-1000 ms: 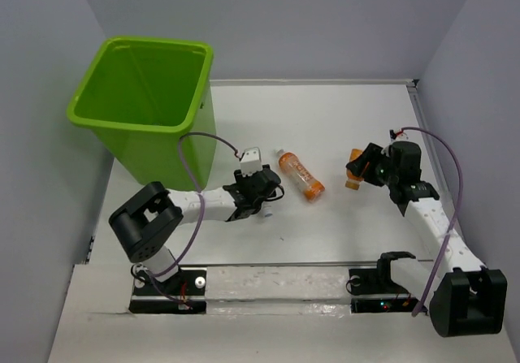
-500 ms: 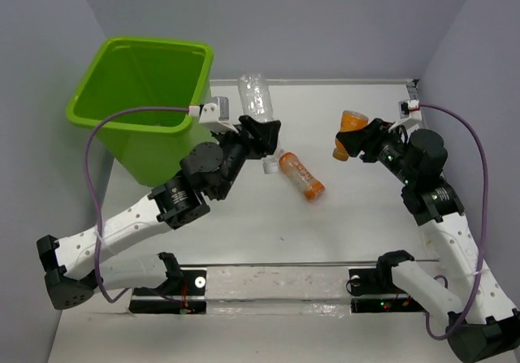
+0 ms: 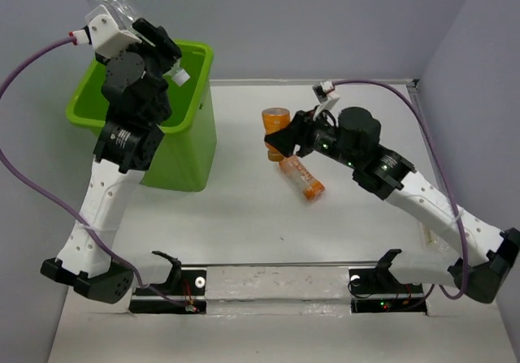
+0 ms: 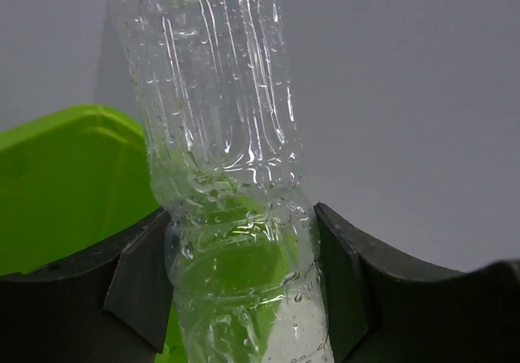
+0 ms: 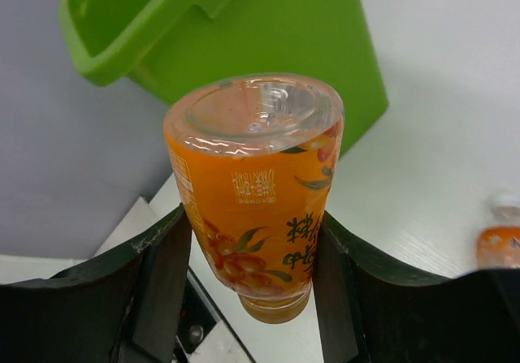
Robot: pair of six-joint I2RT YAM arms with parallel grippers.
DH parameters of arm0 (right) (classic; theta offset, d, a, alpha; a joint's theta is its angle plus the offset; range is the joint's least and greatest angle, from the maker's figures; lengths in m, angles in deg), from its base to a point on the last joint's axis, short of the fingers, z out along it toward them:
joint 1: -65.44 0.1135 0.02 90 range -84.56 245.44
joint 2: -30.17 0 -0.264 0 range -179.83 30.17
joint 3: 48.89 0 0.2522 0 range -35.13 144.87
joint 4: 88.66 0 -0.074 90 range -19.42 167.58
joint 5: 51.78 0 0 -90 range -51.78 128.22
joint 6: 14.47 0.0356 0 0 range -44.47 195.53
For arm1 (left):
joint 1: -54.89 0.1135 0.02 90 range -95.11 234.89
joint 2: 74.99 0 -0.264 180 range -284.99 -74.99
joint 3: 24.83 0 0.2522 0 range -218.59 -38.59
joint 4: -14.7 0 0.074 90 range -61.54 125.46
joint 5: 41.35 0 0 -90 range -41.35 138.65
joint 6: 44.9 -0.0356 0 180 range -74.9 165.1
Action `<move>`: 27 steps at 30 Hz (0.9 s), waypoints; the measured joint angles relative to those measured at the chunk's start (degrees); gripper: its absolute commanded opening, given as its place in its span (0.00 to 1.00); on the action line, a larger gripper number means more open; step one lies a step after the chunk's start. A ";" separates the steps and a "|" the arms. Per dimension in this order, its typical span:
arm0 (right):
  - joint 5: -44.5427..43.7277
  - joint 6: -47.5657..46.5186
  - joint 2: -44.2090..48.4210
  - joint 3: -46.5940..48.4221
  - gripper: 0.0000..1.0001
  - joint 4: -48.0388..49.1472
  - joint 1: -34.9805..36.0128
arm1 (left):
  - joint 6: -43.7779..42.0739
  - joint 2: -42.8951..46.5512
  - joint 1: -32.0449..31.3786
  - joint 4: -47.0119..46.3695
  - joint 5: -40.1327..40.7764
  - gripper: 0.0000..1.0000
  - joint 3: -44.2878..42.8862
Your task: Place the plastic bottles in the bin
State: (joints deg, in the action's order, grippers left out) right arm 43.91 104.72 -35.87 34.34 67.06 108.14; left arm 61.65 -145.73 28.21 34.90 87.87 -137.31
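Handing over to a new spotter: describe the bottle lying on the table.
Start at the lime-green bin and look right across the white table. The orange labelled bottle lies there on its side. It alone is loose: the other orange bottle is in the right gripper.

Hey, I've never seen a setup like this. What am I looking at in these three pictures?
Two white robot arms are bolted at the near edge of a table. The wide picture looks down from above and behind them. The other two come from a camera on each wrist, each looking past its own two-fingered tool. The left tool is opening on a clear bottle, raised high near the green bin. The right tool is shut on an orange bottle, lifted off the table. A second orange bottle lies on its side on the table near the right arm.
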 measured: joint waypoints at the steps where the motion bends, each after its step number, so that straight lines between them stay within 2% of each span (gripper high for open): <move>1: -0.57 -0.92 -2.51 2.60 0.05 0.74 1.64 | 0.13 -0.74 1.38 1.16 -0.28 0.99 -0.96; 4: -1.44 -2.47 -10.58 11.43 0.05 1.95 4.42 | 2.60 -4.72 7.74 7.43 -3.85 0.99 -6.03; 8: -2.29 -4.15 -20.68 24.28 0.04 2.60 5.16 | 4.35 -3.78 9.57 10.93 -7.65 0.99 -3.52; 11: -2.78 -5.38 -27.96 35.39 0.04 1.51 5.86 | 4.87 1.40 9.42 11.85 -11.17 0.99 0.42; 17: -3.67 -6.67 -46.03 65.33 0.05 0.37 7.78 | 5.68 14.21 9.44 11.91 -17.14 0.99 0.61; 18: -3.91 -6.67 -48.85 70.16 0.11 0.15 8.11 | 5.88 16.87 9.44 11.54 -18.60 0.99 0.98; 19: -4.13 -6.54 -53.13 75.91 0.23 0.59 8.50 | 6.05 18.53 9.44 11.43 -19.52 0.99 1.36; 20: -4.26 -6.43 -55.56 78.97 0.58 1.14 8.81 | 6.23 21.29 9.44 11.45 -20.61 0.99 1.64; 21: -4.33 -6.14 -57.68 81.26 0.74 1.95 9.03 | 6.32 23.06 9.44 11.41 -21.59 0.99 1.66; 22: -4.39 -5.75 -60.06 82.84 0.96 2.91 9.31 | 6.49 24.57 9.44 11.39 -22.91 0.99 1.57; 23: -4.37 -5.44 -61.48 83.17 1.00 3.72 9.51 | 6.56 25.33 9.44 11.43 -23.80 0.99 1.46; 27: -4.26 -6.75 -64.96 82.18 1.00 3.06 9.90 | 7.04 25.44 9.46 12.87 -29.49 0.99 0.66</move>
State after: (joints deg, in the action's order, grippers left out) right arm 39.65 97.96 -100.83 116.52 70.12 118.04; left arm 68.69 -120.29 37.67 47.77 58.39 -136.65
